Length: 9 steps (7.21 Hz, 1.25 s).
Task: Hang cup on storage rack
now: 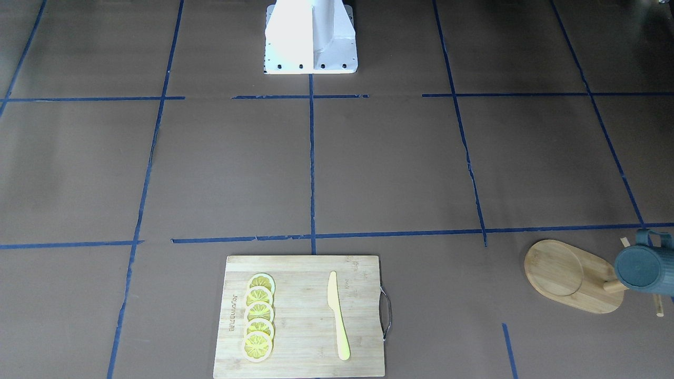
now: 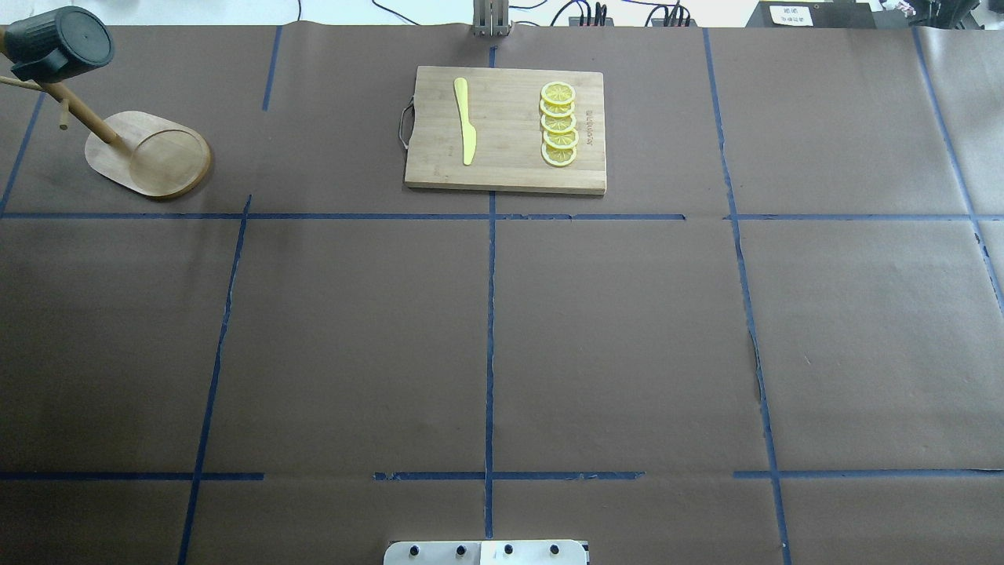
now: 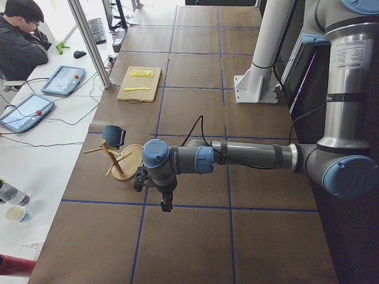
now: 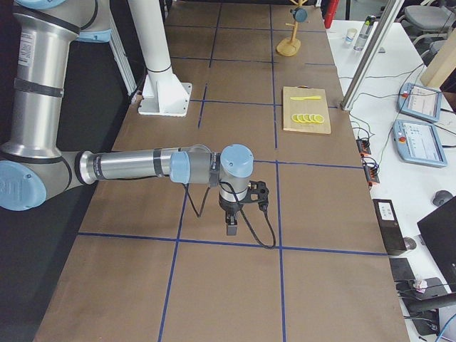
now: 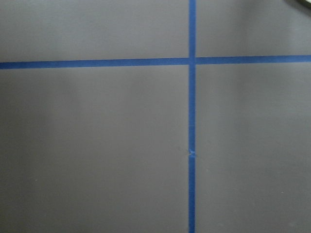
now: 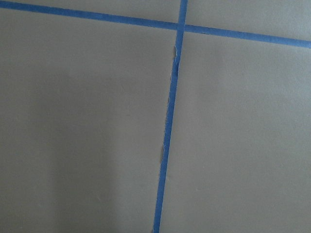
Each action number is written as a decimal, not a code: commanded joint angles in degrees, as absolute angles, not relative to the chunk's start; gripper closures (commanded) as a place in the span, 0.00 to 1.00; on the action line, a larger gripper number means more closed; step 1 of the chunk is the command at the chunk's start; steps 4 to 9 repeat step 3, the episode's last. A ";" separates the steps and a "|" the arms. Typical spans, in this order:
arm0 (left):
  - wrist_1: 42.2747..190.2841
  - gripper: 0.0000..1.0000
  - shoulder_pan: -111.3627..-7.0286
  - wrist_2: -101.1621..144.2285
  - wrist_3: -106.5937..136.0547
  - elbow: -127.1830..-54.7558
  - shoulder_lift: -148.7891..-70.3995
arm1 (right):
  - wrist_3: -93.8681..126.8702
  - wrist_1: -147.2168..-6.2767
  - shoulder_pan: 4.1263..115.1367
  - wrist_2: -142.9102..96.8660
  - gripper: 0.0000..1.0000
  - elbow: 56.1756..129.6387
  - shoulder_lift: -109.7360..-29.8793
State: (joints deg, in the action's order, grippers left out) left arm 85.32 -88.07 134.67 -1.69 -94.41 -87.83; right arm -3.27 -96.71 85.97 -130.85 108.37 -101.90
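Note:
The dark teal-grey cup (image 2: pixel 59 43) hangs on a peg of the bamboo storage rack (image 2: pixel 149 153) at the table's far left corner. Its flat bottom faces the front-facing view (image 1: pixel 645 266), above the rack's oval base (image 1: pixel 571 276). Cup (image 3: pixel 113 136) and rack (image 3: pixel 127 163) also show in the exterior left view, and small in the exterior right view (image 4: pixel 301 14). My left gripper (image 3: pixel 166 204) points down over bare table, a little short of the rack. My right gripper (image 4: pixel 231 229) points down over a tape line, far from the rack. I cannot tell whether either is open or shut.
A rectangular bamboo cutting board (image 2: pixel 506 129) with several lemon slices (image 2: pixel 558 124) and a yellow knife (image 2: pixel 464 119) lies at the far middle of the table. The white robot base (image 1: pixel 310 37) stands at the near edge. An operator (image 3: pixel 21 41) sits beyond the far edge.

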 commanded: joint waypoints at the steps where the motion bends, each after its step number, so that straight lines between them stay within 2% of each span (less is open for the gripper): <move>1: 85.25 0.00 -88.07 134.91 -1.93 -94.30 -87.80 | -3.25 -96.68 85.96 -130.96 0.00 108.46 -101.78; 9: 85.17 0.00 -88.07 134.82 -1.76 -94.48 -87.71 | -3.25 -96.68 85.96 -131.04 0.00 108.46 -101.60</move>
